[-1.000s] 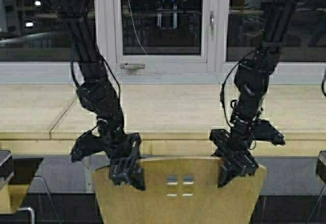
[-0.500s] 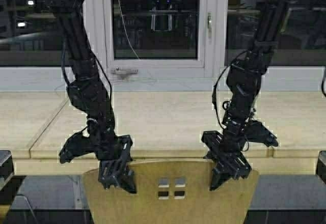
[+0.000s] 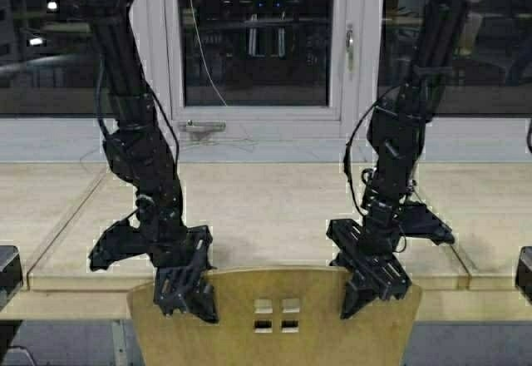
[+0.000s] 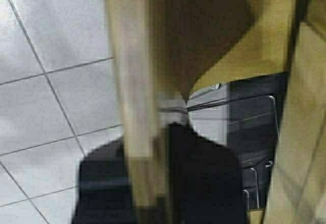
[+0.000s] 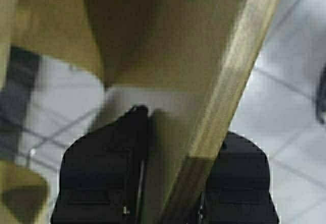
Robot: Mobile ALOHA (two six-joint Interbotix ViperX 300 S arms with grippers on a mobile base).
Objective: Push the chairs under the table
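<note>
Tan chair (image 3: 274, 316) stands upright, backrest apparently just before the pale table (image 3: 266, 208).

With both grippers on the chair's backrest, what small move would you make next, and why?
Probably keep driving forward a little: the left gripper and right gripper straddle the chair backrest's top edge, which already meets the table front edge in the high view, so little travel likely remains.

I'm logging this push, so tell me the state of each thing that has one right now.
Yellow-tan moulded plywood chair: upright, backrest top gripped at both corners, close against the table's front edge.
Left pincer: shut on the backrest.
Right pincer: shut on the backrest.
White-framed window: closed.
</note>
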